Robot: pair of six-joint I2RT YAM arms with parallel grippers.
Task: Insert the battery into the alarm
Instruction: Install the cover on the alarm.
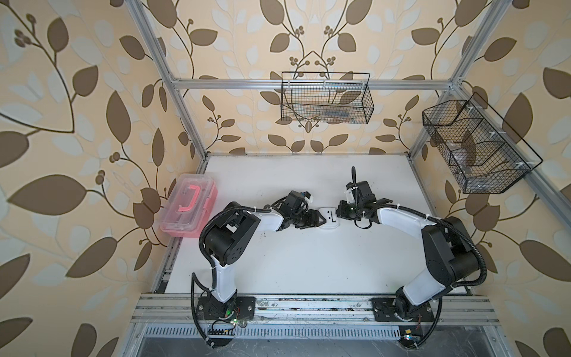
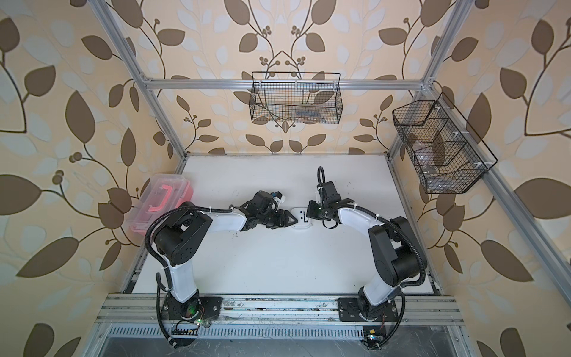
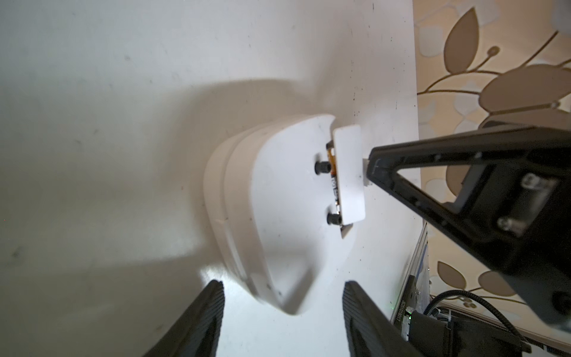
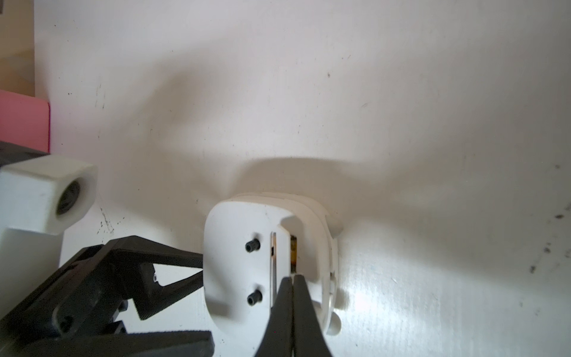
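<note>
Battery (image 3: 332, 159) is sitting inside the alarm (image 3: 278, 201). Its cover (image 3: 349, 173), at the clenched right gripper (image 4: 293, 279) tip, is standing ajar, probably awaiting closure. Released left gripper (image 3: 282, 287) is straddling the alarm.

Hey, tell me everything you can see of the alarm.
The alarm is a white plastic rounded square lying back up on the table. Its back carries two black knobs and a lid standing ajar over the battery, whose gold band shows. The open left claw straddles one end; the shut right claw meets the lid.
</note>
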